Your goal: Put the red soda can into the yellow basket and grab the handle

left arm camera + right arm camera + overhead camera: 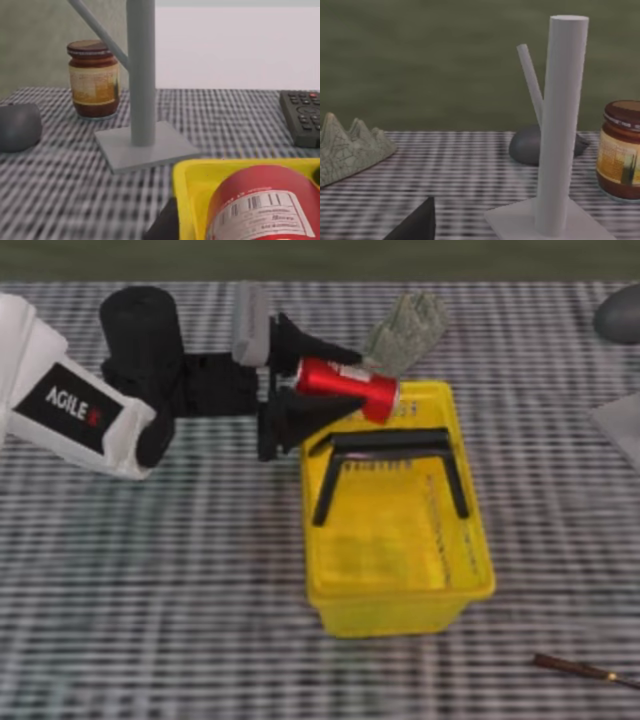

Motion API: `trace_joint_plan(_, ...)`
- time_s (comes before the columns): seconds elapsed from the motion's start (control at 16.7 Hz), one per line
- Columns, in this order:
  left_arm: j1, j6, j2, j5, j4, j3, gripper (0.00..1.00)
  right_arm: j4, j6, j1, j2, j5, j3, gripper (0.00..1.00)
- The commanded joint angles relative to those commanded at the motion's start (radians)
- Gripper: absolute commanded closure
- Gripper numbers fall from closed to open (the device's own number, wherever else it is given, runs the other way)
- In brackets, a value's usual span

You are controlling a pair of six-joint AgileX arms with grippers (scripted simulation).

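The red soda can (345, 388) lies sideways in my left gripper (350, 380), which is shut on it above the far left corner of the yellow basket (400, 610). The can's silver top points back toward the left arm. In the left wrist view the can (262, 205) fills the near corner, over the yellow rim (186, 200). The black handle (390, 445) lies across the basket's far half, just in front of the can. My right gripper (420, 225) shows only as a dark tip in its own wrist view; the right arm is outside the top view.
A grey-green glove-like object (405, 332) lies just behind the basket. A dark grey mouse (620, 312) and a white stand's base (620, 425) are at the far right. A brown jar (93, 79), a remote (302, 117) and a brown stick (580, 670) also lie about.
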Motion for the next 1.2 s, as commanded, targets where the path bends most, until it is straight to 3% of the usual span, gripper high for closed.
trace_joint_plan(0.12, 0.0, 0.0, 0.0, 0.0, 0.0, 0.0, 0.02, 0.0, 0.0, 0.0, 0.0, 0.0, 0.0, 0.0)
trace_joint_plan(0.18, 0.0, 0.0, 0.0, 0.0, 0.0, 0.0, 0.0, 0.0, 0.0, 0.0, 0.0, 0.0, 0.0, 0.0)
trace_joint_plan(0.78, -0.001, -0.003, -0.013, -0.009, -0.009, -0.005, 0.0, -0.009, -0.006, 0.005, 0.01, -0.001, 0.01, 0.0)
trace_joint_plan(0.96, 0.021, -0.033, -0.106, -0.073, -0.07, -0.061, 0.0, -0.088, -0.061, 0.045, 0.101, -0.004, 0.101, 0.0)
trace_joint_plan(1.2, 0.075, -0.092, -0.371, -0.236, -0.212, -0.197, 0.0, -0.29, -0.199, 0.137, 0.365, -0.004, 0.362, 0.0)
